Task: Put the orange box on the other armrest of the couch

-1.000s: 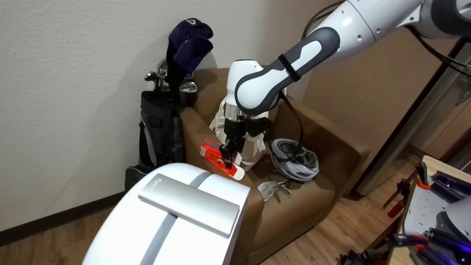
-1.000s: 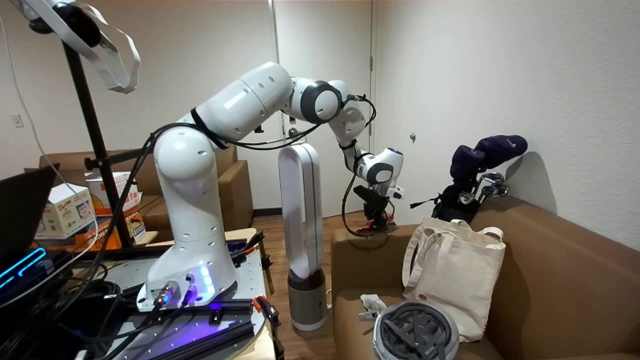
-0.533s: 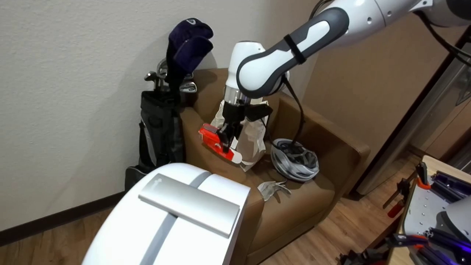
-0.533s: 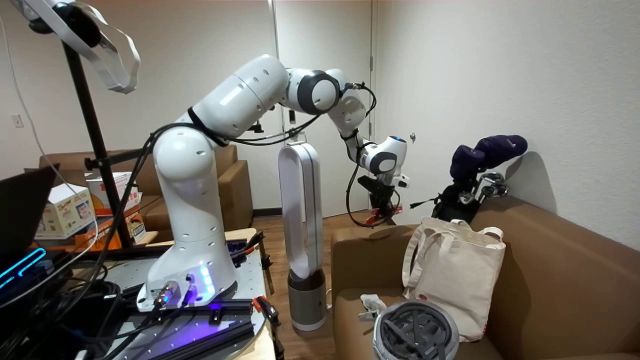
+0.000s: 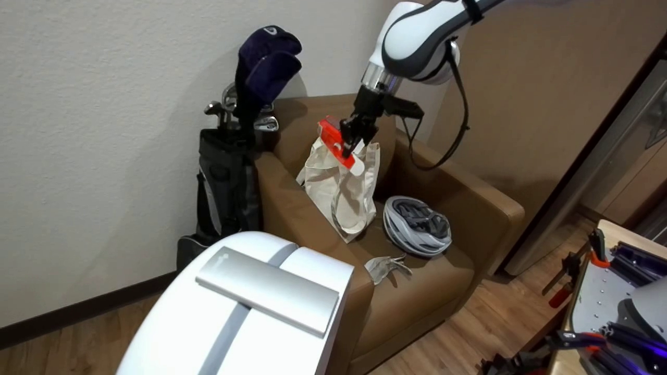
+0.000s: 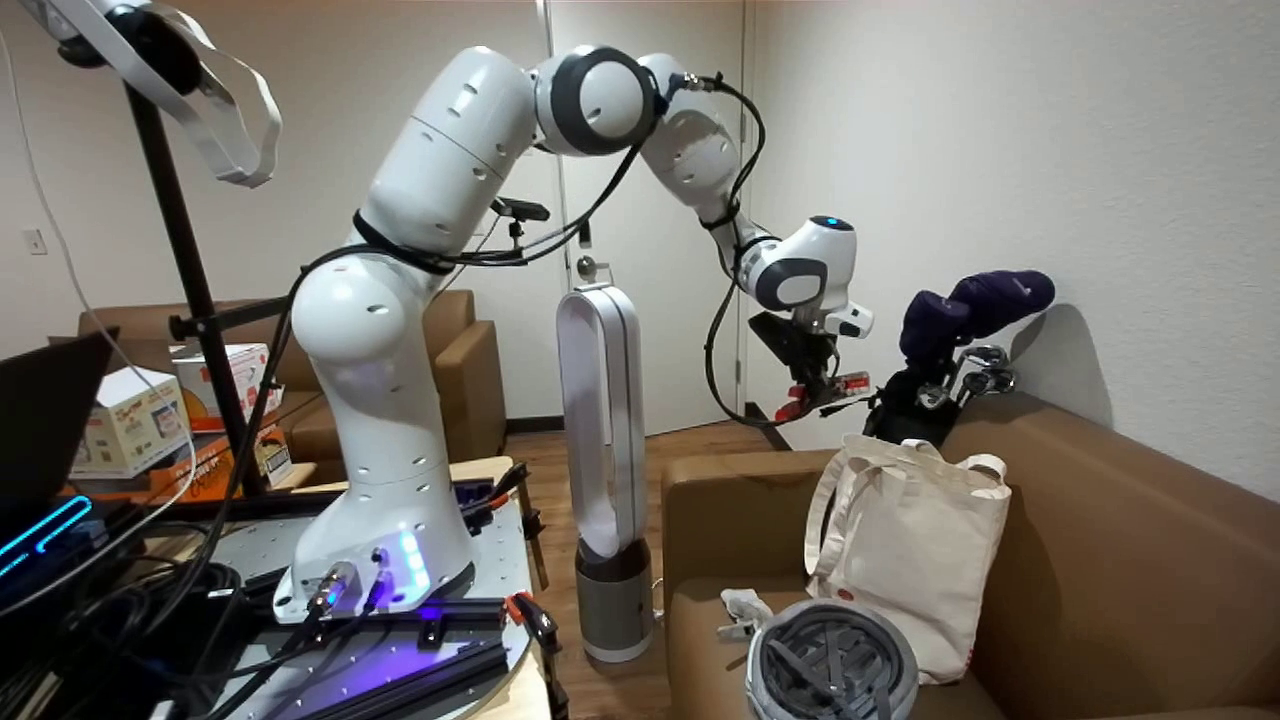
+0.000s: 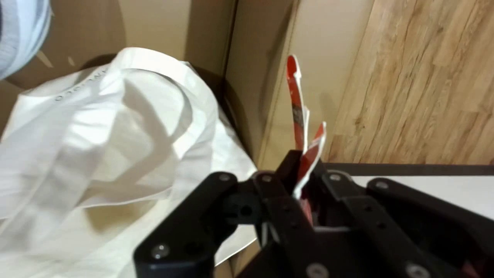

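Pale textured wall (image 5: 104,130). Brown couch (image 5: 401,323), one, before me; its other armrest (image 5: 462,176) at right in an exterior view. Cream cloth bag (image 5: 323,183), on the couch. Grey helmet (image 5: 414,229), upturned, near the bag. Black gripper (image 7: 305,164), narrowed, pinching one orange box (image 5: 332,136), held aloft above the couch.
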Tool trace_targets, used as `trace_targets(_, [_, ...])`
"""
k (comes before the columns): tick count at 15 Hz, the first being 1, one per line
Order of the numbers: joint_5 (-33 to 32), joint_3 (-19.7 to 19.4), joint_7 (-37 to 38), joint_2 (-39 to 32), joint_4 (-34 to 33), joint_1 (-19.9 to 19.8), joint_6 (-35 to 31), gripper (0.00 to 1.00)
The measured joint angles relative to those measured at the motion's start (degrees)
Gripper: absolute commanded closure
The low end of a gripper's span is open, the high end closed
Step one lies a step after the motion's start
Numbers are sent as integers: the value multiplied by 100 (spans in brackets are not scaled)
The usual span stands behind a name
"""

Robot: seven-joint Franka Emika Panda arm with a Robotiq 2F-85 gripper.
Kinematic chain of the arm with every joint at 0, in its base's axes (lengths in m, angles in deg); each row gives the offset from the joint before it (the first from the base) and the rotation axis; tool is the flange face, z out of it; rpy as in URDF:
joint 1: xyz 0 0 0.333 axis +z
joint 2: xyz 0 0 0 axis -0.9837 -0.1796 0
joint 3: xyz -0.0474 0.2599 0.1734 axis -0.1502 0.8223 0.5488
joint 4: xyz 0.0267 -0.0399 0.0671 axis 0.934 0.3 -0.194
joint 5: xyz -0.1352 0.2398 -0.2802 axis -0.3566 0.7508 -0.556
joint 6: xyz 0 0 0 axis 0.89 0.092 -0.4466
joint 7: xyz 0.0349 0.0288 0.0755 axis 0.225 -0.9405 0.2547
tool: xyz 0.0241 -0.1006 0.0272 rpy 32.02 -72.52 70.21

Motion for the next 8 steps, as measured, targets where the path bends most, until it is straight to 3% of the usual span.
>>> trace_targets(8, [387, -560, -559, 1441, 1392, -1131, 516, 94])
